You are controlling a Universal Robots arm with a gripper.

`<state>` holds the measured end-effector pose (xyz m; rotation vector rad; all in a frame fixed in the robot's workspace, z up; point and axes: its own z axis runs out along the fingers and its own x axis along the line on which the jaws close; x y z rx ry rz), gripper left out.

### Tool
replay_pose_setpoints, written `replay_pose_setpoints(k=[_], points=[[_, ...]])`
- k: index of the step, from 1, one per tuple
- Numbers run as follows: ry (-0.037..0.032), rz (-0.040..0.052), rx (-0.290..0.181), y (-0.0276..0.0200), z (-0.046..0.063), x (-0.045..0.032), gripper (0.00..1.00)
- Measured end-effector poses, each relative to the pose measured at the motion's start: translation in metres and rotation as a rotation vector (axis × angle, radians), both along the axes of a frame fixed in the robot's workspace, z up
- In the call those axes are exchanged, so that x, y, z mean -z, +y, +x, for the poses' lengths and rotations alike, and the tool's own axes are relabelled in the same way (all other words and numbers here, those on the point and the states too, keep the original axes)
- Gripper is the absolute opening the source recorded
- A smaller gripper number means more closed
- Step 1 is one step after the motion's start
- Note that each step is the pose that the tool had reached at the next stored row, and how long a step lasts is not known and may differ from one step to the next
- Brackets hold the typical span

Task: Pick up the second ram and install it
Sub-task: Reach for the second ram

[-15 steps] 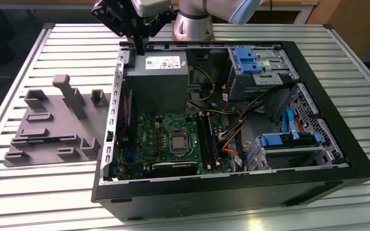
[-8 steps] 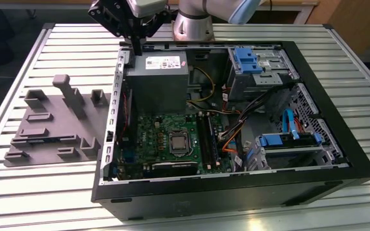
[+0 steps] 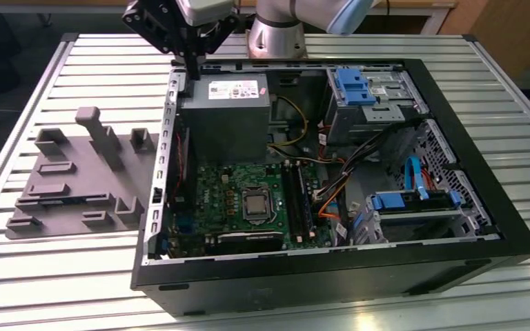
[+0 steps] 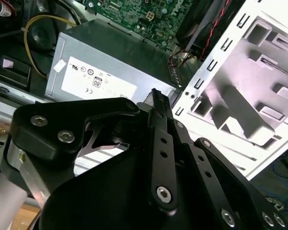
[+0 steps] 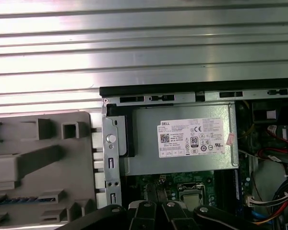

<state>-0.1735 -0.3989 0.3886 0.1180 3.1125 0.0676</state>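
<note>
Arm poised high, gripper (image 3: 192, 67) pressed together over the open computer case's (image 3: 339, 276) rear corner; the first wrist view shows the grey fixture (image 5: 38, 158) beside it on the counter (image 5: 134, 38).

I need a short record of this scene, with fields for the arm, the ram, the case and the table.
arm: gripper above the power supply, at the corner of the computer case on the exterior view's left
ram: second ram is probably the dark bluish strip lying in the gray holder beside the case; not certain
case: open, green motherboard inside, next to the power supply
table: slatted metal table carries case and holder
</note>
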Motion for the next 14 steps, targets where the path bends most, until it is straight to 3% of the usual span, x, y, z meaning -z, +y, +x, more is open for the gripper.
replay_pose_setpoints(k=[14], points=[[0.0, 0.0, 0.0, 0.0, -0.0066, 0.0011, 0.11]])
